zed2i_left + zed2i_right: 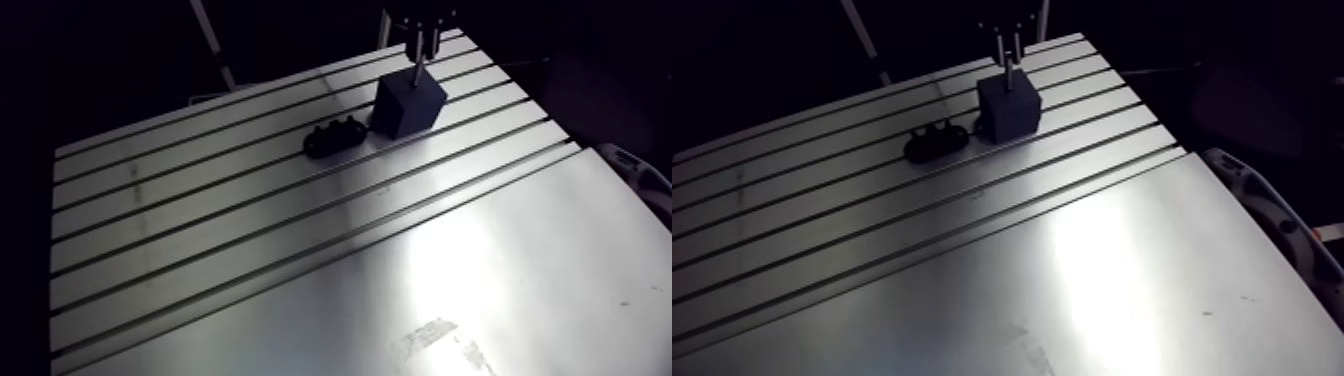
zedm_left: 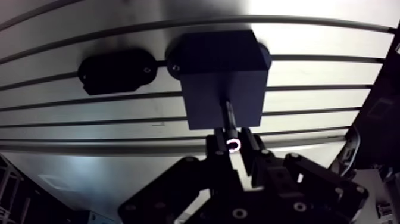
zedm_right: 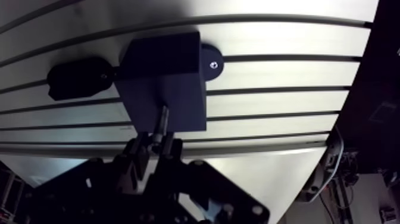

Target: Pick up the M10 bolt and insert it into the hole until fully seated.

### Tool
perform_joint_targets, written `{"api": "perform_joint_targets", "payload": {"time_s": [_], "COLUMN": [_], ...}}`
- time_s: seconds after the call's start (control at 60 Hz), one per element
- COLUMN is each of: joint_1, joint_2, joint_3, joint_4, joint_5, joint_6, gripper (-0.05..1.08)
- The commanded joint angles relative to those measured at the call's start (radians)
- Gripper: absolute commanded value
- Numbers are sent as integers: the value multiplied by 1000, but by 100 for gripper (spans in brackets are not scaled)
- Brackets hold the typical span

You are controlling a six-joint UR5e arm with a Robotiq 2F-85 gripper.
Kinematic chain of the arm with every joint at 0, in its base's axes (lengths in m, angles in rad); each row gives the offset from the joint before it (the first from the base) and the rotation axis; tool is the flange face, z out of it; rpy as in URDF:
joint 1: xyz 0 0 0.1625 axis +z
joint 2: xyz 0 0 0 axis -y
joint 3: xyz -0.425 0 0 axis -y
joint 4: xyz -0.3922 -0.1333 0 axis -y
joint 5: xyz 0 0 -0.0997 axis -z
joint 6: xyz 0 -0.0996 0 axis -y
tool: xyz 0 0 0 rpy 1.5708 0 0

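The gripper [image 2: 233, 146] is closed on the M10 bolt [image 2: 228, 119], its two fingers drawn close together with the bolt's head pinched between them. The bolt stands upright, and its lower end meets the top face of a dark block [image 2: 223, 89] directly under the gripper. A stretch of shank shows above that face; how deep the tip sits in the hole cannot be told.

Across the arm view from left to right, long bare slots of the worktop [image 1: 500, 270] come first. Then a low black part [image 1: 333, 136] with rounded ends lies flat just beside the block, near enough that the gap is hard to judge. Then comes the block, on a round foot fixed with a screw [image 3: 211, 64]. Beyond it the worktop's edge runs close by.

Nothing stands near the bolt above the block. The smooth plate on the near side lies open and wide.
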Motion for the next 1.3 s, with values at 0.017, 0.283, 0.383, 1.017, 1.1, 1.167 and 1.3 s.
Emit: {"api": "perform_joint_targets", "payload": {"time_s": [0.017,0.283,0.383,1.017,1.1,1.167,1.3], "joint_1": [1,1,0,1,1,1,1], "joint_2": [-1,-1,-1,2,2,2,2], "joint_3": [4,4,4,5,5,5,10], "joint_4": [-1,0,-1,-1,-1,-1,-1], "joint_5": [0,0,0,-5,-5,-5,-6], "joint_6": [0,0,0,0,0,0,0], "gripper": [108,108,108,108,108,108,108]}}
